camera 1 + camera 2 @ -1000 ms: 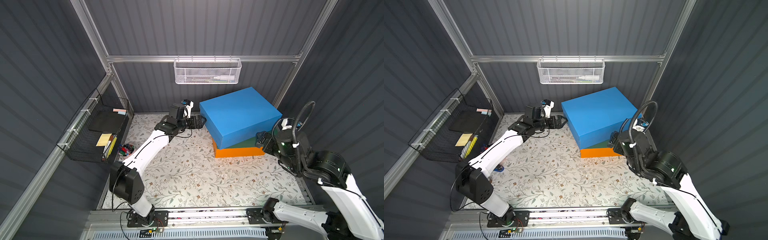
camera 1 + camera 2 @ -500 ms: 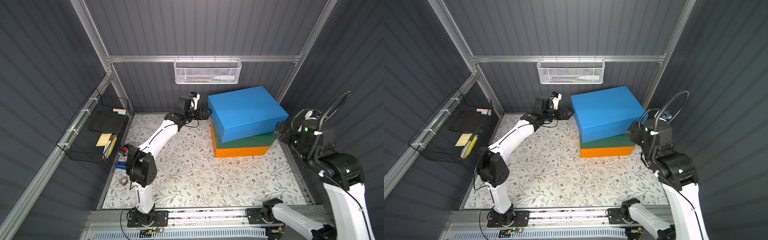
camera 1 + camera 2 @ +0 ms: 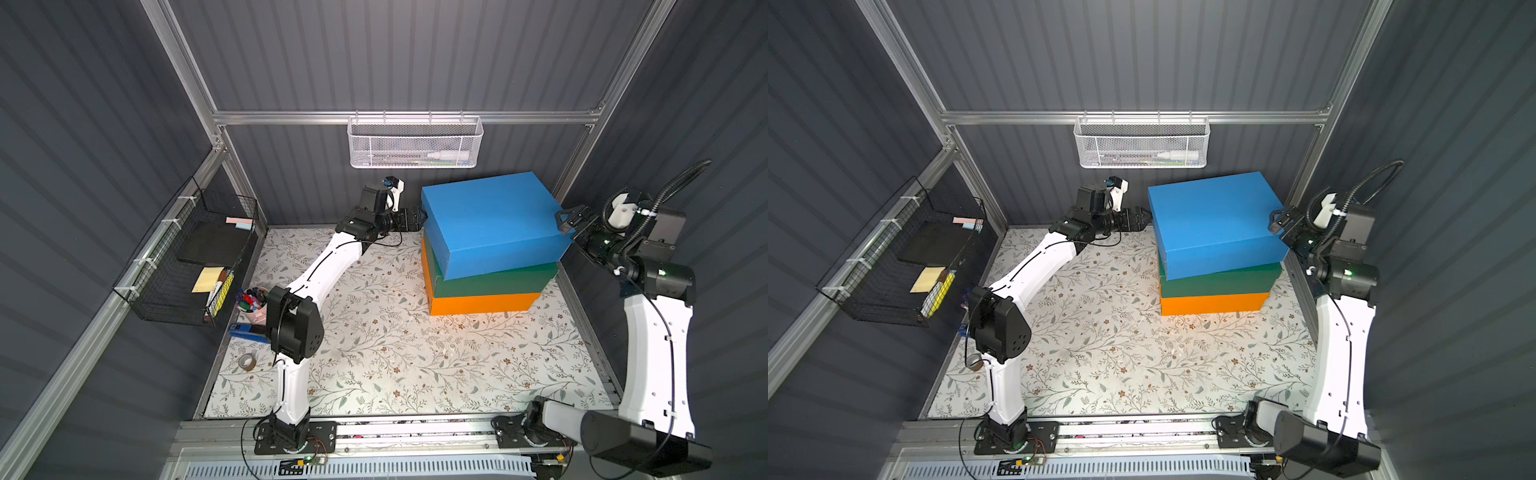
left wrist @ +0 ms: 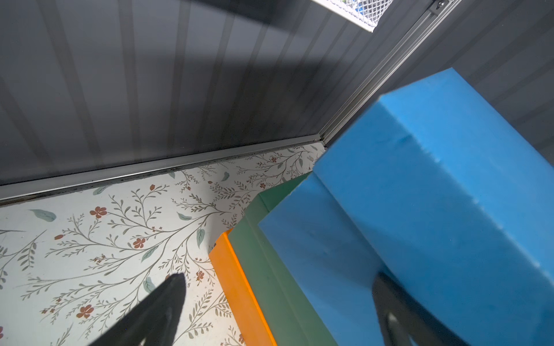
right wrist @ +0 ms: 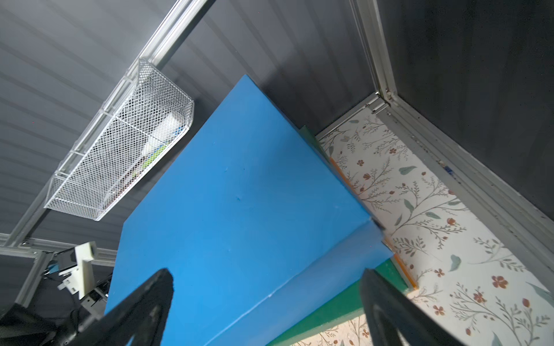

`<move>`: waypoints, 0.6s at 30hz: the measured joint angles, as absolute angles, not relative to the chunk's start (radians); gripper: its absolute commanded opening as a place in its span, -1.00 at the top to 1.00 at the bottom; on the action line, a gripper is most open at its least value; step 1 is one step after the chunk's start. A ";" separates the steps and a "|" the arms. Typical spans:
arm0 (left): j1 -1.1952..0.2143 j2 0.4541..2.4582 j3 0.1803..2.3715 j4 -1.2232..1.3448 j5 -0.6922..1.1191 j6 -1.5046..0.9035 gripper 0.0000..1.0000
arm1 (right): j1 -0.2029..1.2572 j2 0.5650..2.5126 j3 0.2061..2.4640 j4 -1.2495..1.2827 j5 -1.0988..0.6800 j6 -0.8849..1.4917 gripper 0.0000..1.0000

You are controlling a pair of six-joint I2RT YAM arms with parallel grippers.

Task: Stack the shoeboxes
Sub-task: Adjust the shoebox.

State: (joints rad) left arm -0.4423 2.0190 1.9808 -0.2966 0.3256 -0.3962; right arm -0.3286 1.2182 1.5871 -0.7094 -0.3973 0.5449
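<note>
The shoeboxes form one pile at the back right in both top views. The orange box lies lowest, the dark green box on it, and the blue box on top, slightly skewed and overhanging to the right. My left gripper stands open against the blue box's left end. My right gripper stands open at its right end, the box's top edge between the fingers. Neither is shut on anything.
A white mesh basket hangs on the back wall above the pile. A black wire basket hangs on the left wall. A cup of markers and a tape roll sit at the mat's left edge.
The blue box has slid right and turned squarer over the green one. My left arm has stretched after it, and my right arm has moved toward the back wall and slightly rightward.
</note>
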 measured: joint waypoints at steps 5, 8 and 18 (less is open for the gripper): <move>-0.442 2.019 1.981 -0.300 0.326 -0.403 -0.99 | -0.377 1.251 1.584 -0.657 -0.522 0.550 -0.98; -0.442 2.019 1.981 -0.304 0.326 -0.405 -0.99 | -0.398 1.298 1.583 -0.613 -0.582 0.553 -0.98; -0.442 2.019 2.032 -0.319 0.319 -0.408 -0.99 | -0.412 1.308 1.560 -0.579 -0.630 0.514 -0.98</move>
State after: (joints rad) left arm -0.4423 2.0190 2.0315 -0.3191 0.3187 -0.4076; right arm -0.4118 1.3075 1.5597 -0.5789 -0.6296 0.5144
